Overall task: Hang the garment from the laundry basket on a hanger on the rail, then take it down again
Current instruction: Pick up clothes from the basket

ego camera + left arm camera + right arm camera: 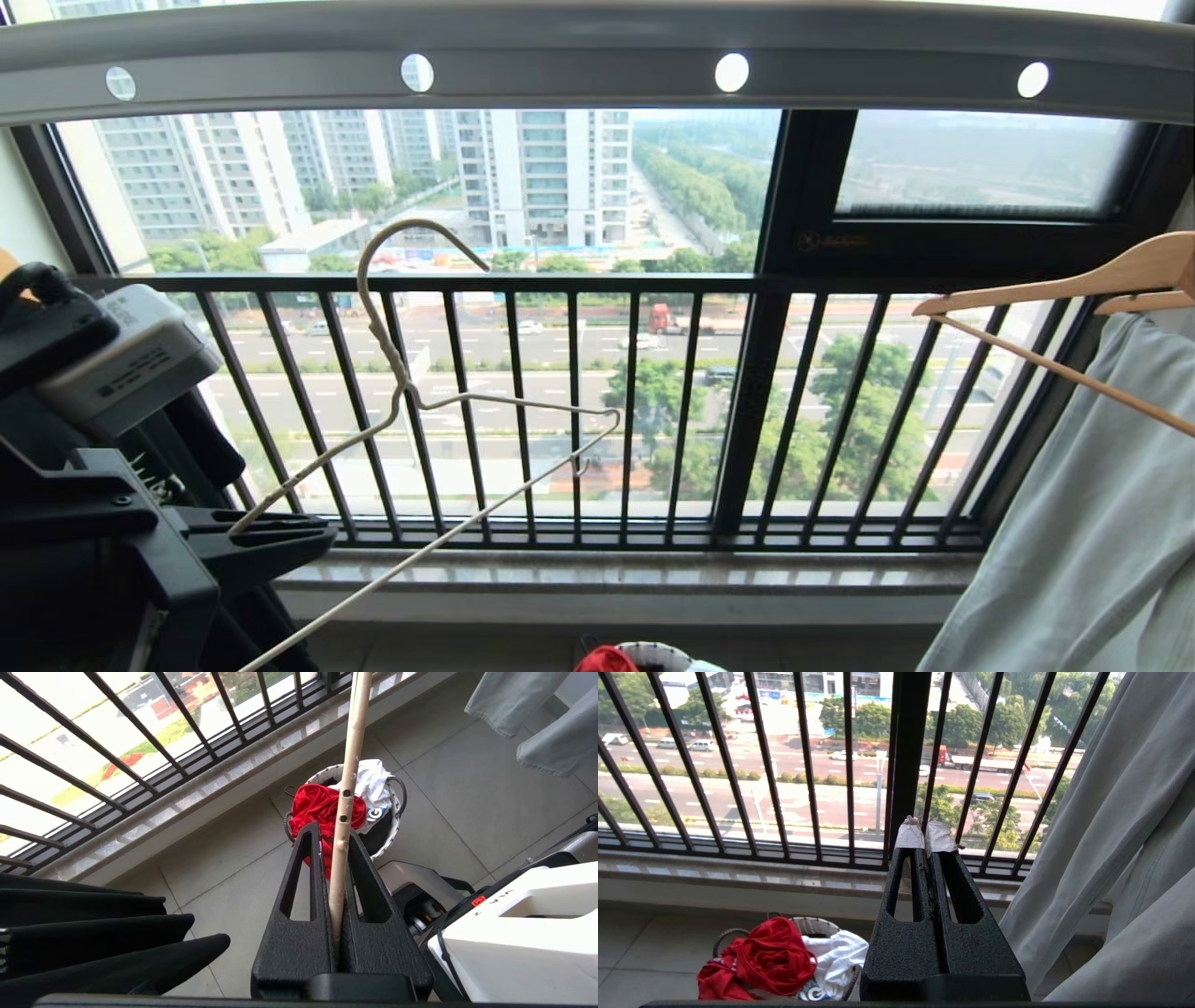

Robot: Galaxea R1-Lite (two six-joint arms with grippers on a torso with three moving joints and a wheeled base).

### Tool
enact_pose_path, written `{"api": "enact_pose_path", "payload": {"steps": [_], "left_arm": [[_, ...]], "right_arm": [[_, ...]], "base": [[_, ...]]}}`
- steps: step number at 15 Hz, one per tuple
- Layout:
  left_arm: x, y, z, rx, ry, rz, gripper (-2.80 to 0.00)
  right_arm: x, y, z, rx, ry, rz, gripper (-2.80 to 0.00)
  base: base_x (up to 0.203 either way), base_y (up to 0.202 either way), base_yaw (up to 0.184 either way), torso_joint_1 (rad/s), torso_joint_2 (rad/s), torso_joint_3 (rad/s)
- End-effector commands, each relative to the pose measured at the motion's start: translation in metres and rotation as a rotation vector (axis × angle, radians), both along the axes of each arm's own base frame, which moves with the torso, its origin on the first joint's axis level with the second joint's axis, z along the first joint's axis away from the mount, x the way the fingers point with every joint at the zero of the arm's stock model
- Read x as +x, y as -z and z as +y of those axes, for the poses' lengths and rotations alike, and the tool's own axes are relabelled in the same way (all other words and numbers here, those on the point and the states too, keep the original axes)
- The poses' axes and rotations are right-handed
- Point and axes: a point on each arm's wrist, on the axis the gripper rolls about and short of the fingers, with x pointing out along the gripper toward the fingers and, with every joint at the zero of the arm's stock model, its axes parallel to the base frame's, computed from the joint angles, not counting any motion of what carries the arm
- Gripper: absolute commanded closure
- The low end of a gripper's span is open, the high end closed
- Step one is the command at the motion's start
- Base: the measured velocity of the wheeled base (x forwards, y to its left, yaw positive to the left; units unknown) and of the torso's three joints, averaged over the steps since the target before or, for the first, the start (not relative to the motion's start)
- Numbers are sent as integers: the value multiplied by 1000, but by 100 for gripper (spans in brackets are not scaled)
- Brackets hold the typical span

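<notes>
Hanger [439, 401] is clamped in shut left gripper [340, 858], right gripper [927, 842] shut empty; red T-shirt [761, 956] in basket [397, 812] must be fetched next.

Hazy daylight through the dark barred window railing [597, 411] backlights everything, silhouetting the black left gripper [280, 541], while the flat grey perforated overhead rail [597, 56] bows with edge distortion.

Cream wire hanger [411, 392] tilted below rail [597, 56]; red garment [761, 959] crumpled in basket [397, 812].
</notes>
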Motion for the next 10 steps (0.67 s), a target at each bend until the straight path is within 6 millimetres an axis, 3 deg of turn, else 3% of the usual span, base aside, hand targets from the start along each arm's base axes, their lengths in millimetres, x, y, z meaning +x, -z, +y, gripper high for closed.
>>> {"api": "enact_pose_path", "payload": {"steps": [1, 3, 10], "left_arm": [[0, 0, 0, 0, -2, -1, 0], [0, -1, 0, -2, -2, -2, 0], [0, -1, 0, -11, -2, -10, 0]], "right_arm": [[0, 0, 0, -1, -1, 1, 0], [0, 0, 0, -1, -1, 1, 0], [0, 0, 0, -2, -1, 1, 0]], "base": [[0, 0, 0, 0, 0, 0], [0, 0, 0, 0, 0, 0], [0, 0, 0, -120, 260, 135]]}}
